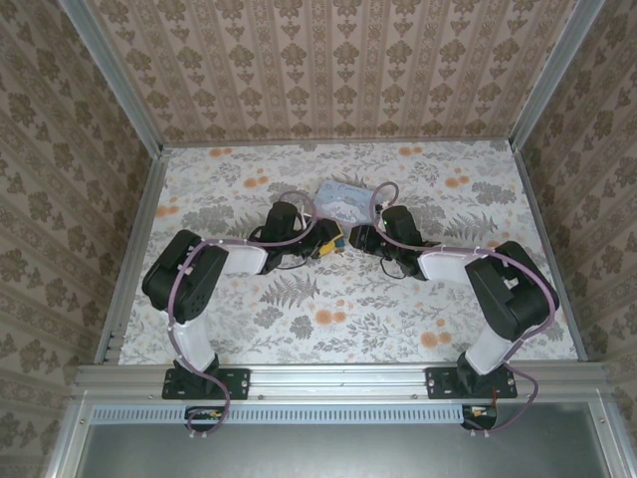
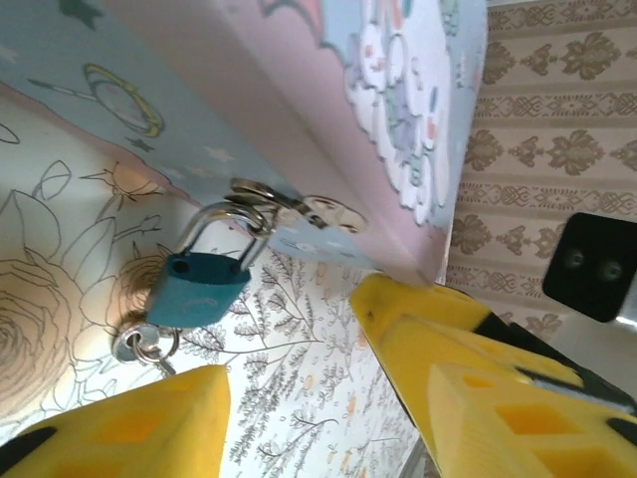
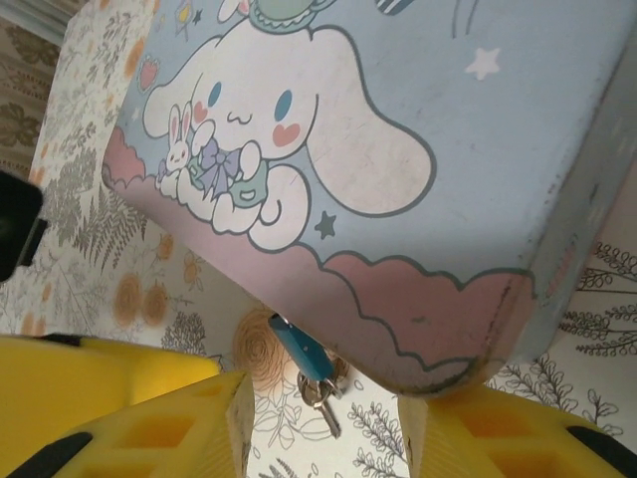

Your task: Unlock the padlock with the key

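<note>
Since the small teal-bodied padlock point(image 2: 197, 289) hangs by its silver shackle point(image 2: 224, 221) from the metal hasp point(image 2: 261, 194) on the pale blue cartoon tin box with the pink band point(image 2: 299, 90), it can swing. That's my main worry.

The tiny thin metal key point(image 2: 159, 354) on its small ring point(image 2: 134, 344) sits right at the padlock's lower end, down by the flower-printed mat point(image 2: 299, 398). I can't tell whether it's seated in the keyway or just dangling. The right wrist view agrees: padlock point(image 3: 299, 349) under the tin's edge, key point(image 3: 323, 403) just below it.

The left gripper point(image 2: 289, 344) has its jaws spread and holds nothing, with the padlock ahead of the gap, nearer one yellow finger. The right gripper point(image 3: 328, 396) is likewise spread and empty, with the key between its fingers point(image 3: 149, 423). From above, both grippers sit nose to nose at the tin's near side.

Risks as I see them:
- The key is tiny against those pads, so a pinch could land on the ring instead and the key would spin loose.
- If I turn the key without the body braced, the padlock would just rotate on the hasp.
- Pushing in could slide the tin box away.
- The grippers are close, so they could collide.
</note>
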